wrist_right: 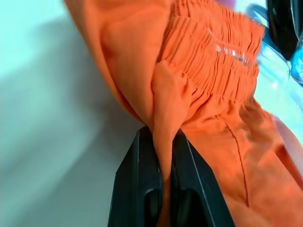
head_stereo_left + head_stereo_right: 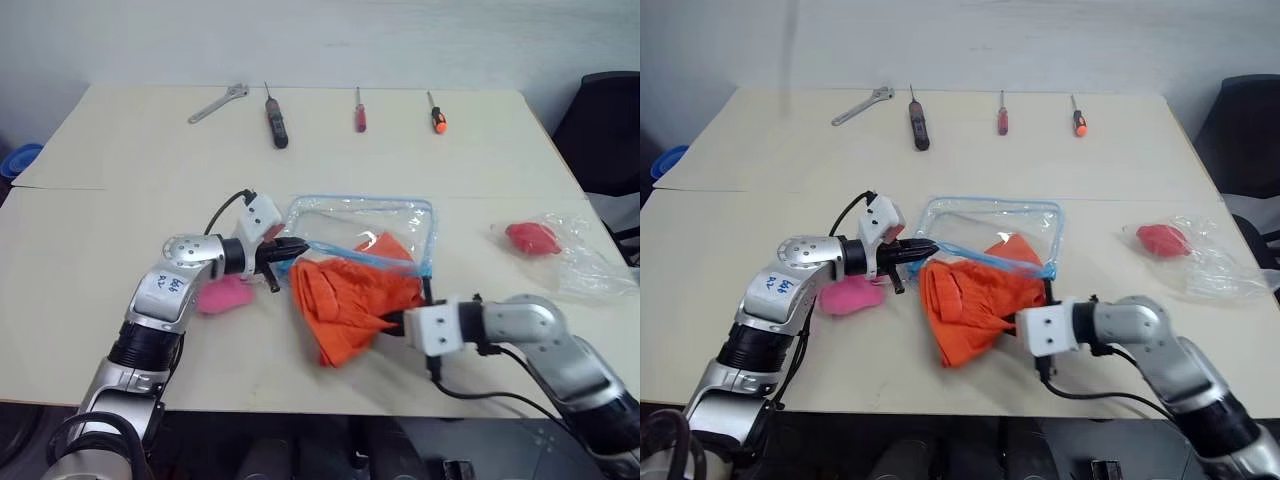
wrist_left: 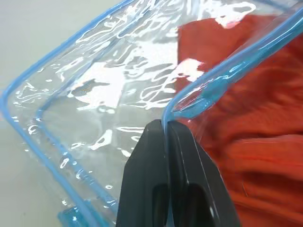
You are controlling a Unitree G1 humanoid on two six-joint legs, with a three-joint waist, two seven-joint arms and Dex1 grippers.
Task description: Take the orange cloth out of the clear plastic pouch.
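While the left gripper (image 3: 166, 124) is clamped on the clear plastic pouch (image 2: 340, 215) rim, the orange cloth (image 2: 345, 300) is pinched by the right gripper (image 1: 163, 135). Extraction approx. mid-way, a corner judged still inside; further pull req'd, pouch held.

A pale wooden table (image 2: 120, 230) stands before a light wall (image 2: 300, 40), a black chair (image 2: 605, 130) alongside.

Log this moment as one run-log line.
left gripper: shut on clear plastic pouch rim | right gripper: shut on orange cloth | cloth: mostly out, one corner inside pouch
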